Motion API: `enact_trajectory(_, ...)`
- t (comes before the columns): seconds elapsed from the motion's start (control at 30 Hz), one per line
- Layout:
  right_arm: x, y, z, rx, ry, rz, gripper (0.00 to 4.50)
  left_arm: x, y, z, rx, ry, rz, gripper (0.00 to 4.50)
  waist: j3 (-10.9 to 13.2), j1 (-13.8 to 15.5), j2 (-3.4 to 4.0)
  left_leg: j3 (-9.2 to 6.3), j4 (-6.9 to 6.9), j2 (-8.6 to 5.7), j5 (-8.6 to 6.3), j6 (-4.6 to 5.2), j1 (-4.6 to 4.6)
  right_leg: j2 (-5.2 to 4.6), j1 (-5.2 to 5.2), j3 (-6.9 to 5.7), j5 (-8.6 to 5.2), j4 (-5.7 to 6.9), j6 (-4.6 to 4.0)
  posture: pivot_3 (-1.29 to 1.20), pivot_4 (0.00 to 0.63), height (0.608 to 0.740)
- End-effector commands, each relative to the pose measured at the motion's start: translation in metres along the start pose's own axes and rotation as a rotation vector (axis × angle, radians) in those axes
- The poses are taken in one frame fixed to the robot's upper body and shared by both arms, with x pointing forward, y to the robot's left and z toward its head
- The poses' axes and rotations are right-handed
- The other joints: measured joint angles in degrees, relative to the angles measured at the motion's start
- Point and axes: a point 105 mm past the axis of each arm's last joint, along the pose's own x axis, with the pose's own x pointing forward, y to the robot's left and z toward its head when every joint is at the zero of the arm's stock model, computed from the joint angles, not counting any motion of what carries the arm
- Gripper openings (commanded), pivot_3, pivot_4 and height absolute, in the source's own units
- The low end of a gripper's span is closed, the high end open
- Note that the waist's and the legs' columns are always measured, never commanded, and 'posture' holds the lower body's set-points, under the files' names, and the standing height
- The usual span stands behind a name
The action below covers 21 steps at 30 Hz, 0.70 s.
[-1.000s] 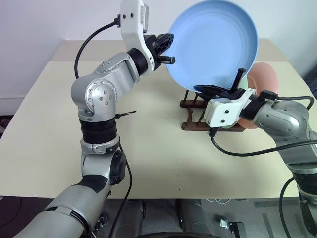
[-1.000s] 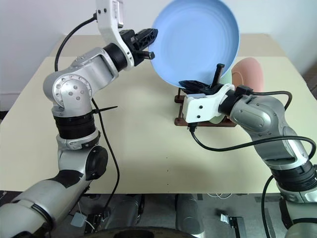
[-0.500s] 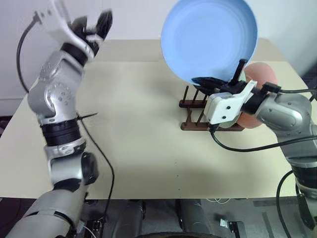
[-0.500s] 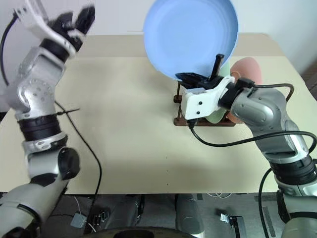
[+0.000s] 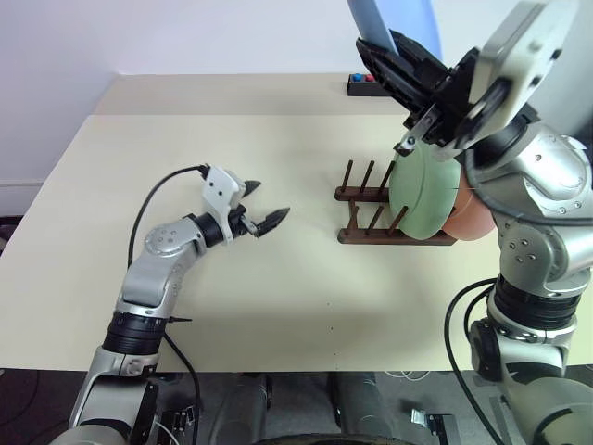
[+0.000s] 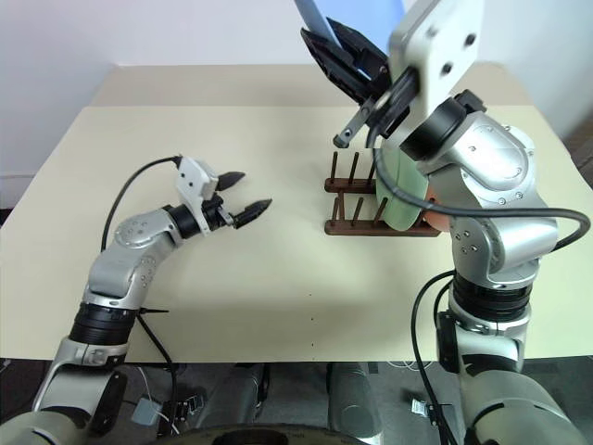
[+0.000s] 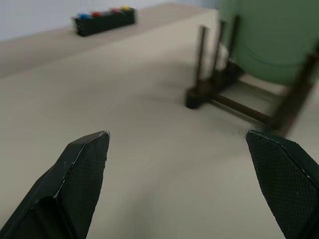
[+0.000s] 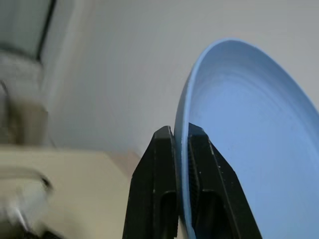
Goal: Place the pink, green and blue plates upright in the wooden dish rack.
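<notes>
- On the right half of the beige table [image 5: 278,306], in the left eye view, the wooden dish rack [image 5: 366,206] stands with its pegs upright. The green plate [image 5: 423,199] stands on edge in it, and the pink plate [image 5: 466,215] stands just behind the green one, on the side toward the robot's right.
- The same view shows the right gripper [image 5: 394,57] raised above the rack, its fingers pinching the rim of the blue plate [image 5: 394,20]; most of that plate is cut off by the upper frame edge. The left gripper [image 5: 262,208] hovers low over the table, well apart from the rack, fingers spread and holding nothing. A small black box with coloured buttons [image 5: 364,83] lies at the far table edge.
- The right eye view repeats this layout, but here the raised right gripper [image 6: 345,51] hides the far edge where the box lies.
- The left wrist view looks between the two spread fingertips [image 7: 84,159] toward the rack's near end [image 7: 209,89], the green plate's lower part [image 7: 264,40] and the button box [image 7: 103,20] beyond.
- The right wrist view gives the grip in detail: both fingers [image 8: 159,189] are pressed onto the blue plate's rim [image 8: 239,149], one on each face, with a wall behind.
</notes>
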Motion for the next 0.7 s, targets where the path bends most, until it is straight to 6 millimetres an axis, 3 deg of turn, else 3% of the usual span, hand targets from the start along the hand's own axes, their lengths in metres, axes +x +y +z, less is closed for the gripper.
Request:
enact_trajectory(0.03,-0.003,0.002,0.017,0.124,-0.069,-0.02,0.0,0.002,-0.012,0.004,0.076,-0.014,-0.051,4.46,0.0,0.0,0.01,0.0,0.0,0.0,0.0,0.0,0.0,0.0,0.0,0.0,0.0,0.0,0.0,0.0,0.15,0.74)
enact_trajectory(0.27,-0.007,-0.001,0.015,0.462,-0.141,-0.097,0.0,0.006,-0.016,0.006,0.061,-0.022,-0.065,4.46,0.0,0.0,0.03,0.01,-0.01,0.0,0.0,0.01,0.0,0.0,0.0,0.0,0.0,0.0,0.0,0.0,0.15,0.74)
enact_trajectory(0.7,-0.027,-0.006,-0.022,0.677,-0.063,-0.324,0.0,0.006,-0.016,0.009,0.076,-0.032,-0.064,4.46,0.0,-0.1,0.06,0.02,-0.04,0.0,0.0,0.02,0.0,0.01,-0.03,0.01,0.0,-0.01,0.0,0.0,0.15,0.74)
